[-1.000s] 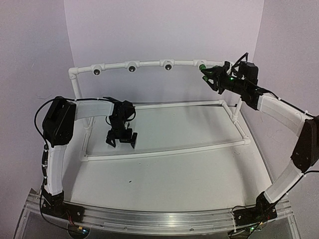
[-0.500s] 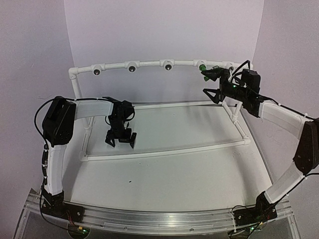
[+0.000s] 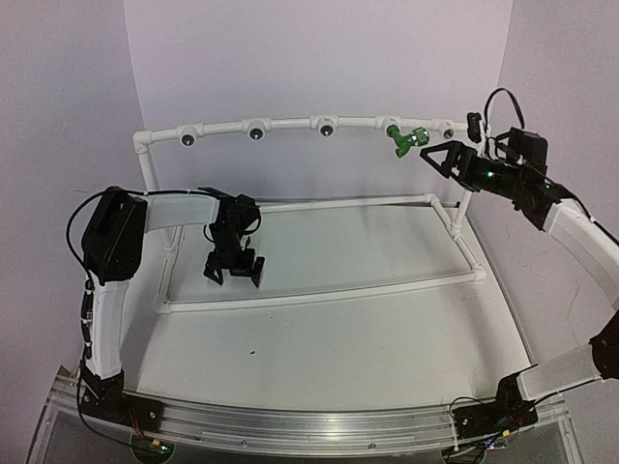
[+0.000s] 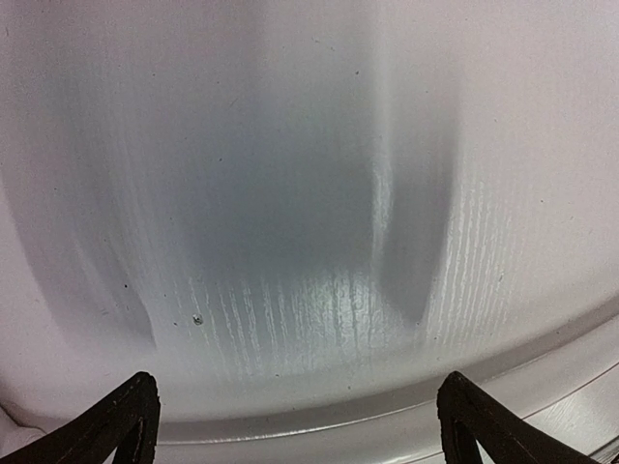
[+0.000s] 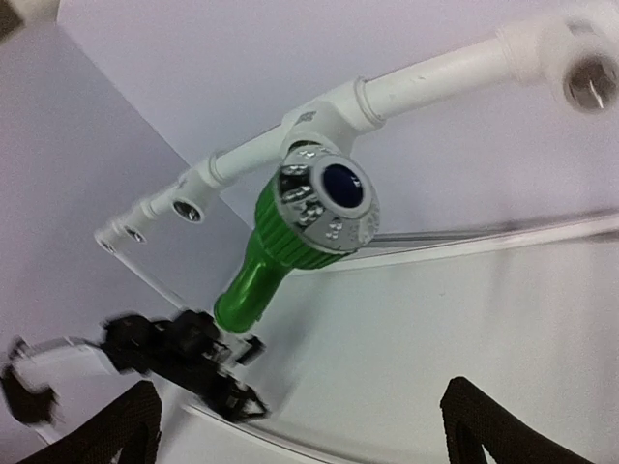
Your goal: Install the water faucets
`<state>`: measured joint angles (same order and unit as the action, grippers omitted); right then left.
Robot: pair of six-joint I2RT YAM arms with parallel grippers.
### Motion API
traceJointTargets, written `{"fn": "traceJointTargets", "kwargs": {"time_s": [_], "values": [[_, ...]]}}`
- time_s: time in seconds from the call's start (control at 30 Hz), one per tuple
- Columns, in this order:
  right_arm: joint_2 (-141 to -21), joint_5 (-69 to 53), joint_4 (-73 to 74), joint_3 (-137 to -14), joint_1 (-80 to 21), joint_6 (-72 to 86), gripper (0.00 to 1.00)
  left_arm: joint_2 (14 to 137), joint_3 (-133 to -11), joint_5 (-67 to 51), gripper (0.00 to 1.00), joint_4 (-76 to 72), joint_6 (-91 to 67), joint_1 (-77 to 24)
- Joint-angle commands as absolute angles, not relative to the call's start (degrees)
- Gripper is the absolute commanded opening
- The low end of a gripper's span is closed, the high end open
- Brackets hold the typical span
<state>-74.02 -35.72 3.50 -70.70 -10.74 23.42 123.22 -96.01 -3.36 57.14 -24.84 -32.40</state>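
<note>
The green water faucet [image 3: 404,136] hangs from a tee of the raised white pipe rail [image 3: 290,125], spout angled down to the left. In the right wrist view its silver ribbed end [image 5: 327,198] faces the camera, and the green body [image 5: 261,266] sits under a white tee fitting [image 5: 324,108]. My right gripper [image 3: 448,142] is open just right of the faucet and apart from it, with nothing between its fingers [image 5: 305,430]. My left gripper [image 3: 234,271] hangs open over the table, empty [image 4: 300,425].
Three more tee fittings with dark holes [image 3: 256,130] line the rail to the left. A white pipe frame [image 3: 319,293] lies on the table and rises on posts at both ends. The left arm [image 5: 184,362] shows blurred in the right wrist view.
My right gripper has opened, let go of the faucet and drawn back to the right. The faucet stays on the rail. The left arm has not moved.
</note>
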Motion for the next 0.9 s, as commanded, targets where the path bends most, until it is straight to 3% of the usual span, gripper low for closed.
{"fn": "traceJointTargets", "kwargs": {"time_s": [0.0, 0.23, 0.4, 0.87], "values": [[-72.3, -29.2, 18.8, -79.9, -11.2, -12.3, 0.98, 123.7, -97.9, -3.3, 1.0, 57.2, -24.0, -32.1], [-74.1, -11.7, 22.4, -89.4, -18.6, -44.2, 0.98, 123.8, -97.9, -4.2, 1.0, 56.4, -24.3, -32.1], [-74.9, -0.8, 23.0, -89.6, -25.6, -66.6, 0.98, 123.6, -97.7, -4.4, 1.0, 56.0, -24.4, -32.1], [-84.3, 13.8, 12.3, -89.9, -30.8, -91.4, 0.98, 123.3, -97.2, -4.8, 1.0, 55.0, -25.6, -32.1]]}}
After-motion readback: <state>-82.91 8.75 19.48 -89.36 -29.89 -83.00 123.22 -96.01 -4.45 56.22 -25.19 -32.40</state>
